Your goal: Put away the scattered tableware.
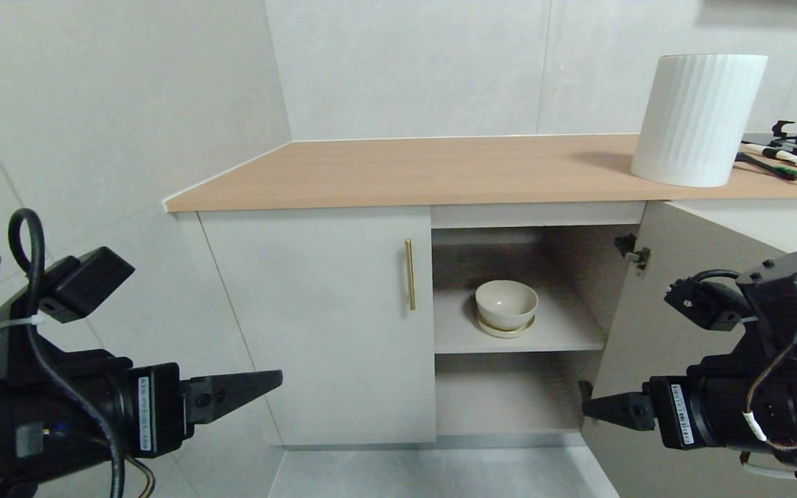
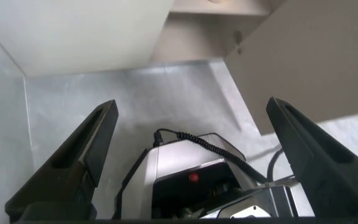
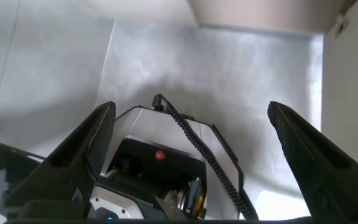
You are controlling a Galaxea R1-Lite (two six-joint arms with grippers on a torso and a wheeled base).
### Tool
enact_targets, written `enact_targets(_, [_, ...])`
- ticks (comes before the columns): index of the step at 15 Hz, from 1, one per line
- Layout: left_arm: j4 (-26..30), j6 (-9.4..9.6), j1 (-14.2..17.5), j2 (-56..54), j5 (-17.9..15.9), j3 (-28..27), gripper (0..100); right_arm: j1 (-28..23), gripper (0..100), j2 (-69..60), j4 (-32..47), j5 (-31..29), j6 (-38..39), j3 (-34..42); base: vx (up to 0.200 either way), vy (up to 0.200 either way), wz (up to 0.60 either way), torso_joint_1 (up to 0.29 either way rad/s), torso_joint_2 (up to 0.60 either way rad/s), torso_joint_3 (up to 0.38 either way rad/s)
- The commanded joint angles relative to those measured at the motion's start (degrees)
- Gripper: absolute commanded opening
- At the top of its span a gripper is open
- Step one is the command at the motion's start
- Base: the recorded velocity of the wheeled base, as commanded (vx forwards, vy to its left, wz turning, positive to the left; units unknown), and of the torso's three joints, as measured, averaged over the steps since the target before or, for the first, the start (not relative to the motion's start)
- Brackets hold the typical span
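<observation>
Right now both arms sit low in front of the cabinet [image 1: 315, 325], and neither carries anything: the left end effector [image 1: 260, 382] is released, its fingers [image 2: 82, 155] spread wide apart in its wrist view, and the right end effector [image 1: 589, 408] is likewise released and empty, fingers [image 3: 73, 155] splayed. The left one hangs near the left edge of the cabinet's shut left door, well to the left of its brass handle [image 1: 409, 274]; the right one is near the bottom of the swung-out right door [image 1: 654, 360]. Inside the cabinet, on the middle shelf [image 1: 564, 332], a pale bowl [image 1: 506, 304] stands upright on a small plate [image 1: 506, 330], touching it, so I judge that piece already stowed. It looks like glazed ceramic: stiff, fairly heavy for its bulk, slick on the skin and ready to chip if knocked against the shelf or door edge. If I must shift it, I would pinch the rim, one finger inside and one outside, and lift straight up so the plate stays behind; the plate itself lies flat and offers only its thin edge. On the surface above the cabinet, off to the right, stands a white ribbed canister [image 1: 699, 117], and beyond it lie some long utensils [image 1: 782, 162], light and thin, best taken across the middle of the shaft; I cannot tell exactly what they are.
</observation>
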Motion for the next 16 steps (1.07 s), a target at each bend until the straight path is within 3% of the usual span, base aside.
enact_targets(1, [0.0,-0.03,0.0,0.1,0.0,0.0,100,0.1,100,0.7,0.0,0.1,0.0,0.2,-0.200,0.000,0.00,0.002,0.00,-0.002])
enact_targets(6, [0.0,-0.03,-0.2,0.2,-0.1,0.1,100,0.1,100,1.1,0.1,0.1,0.0,0.2,-0.200,0.000,0.00,0.003,0.00,0.001])
enact_targets(11, [0.0,0.14,-0.2,-0.2,-0.1,0.3,100,0.1,100,-4.3,0.5,-0.3,0.0,0.8,0.000,0.000,0.00,0.000,0.00,0.000])
enact_targets(16, [0.0,0.14,-0.2,-1.0,0.0,0.3,100,0.0,100,-12.1,6.1,-0.5,0.0,2.4,0.000,0.000,0.00,0.000,0.00,0.000])
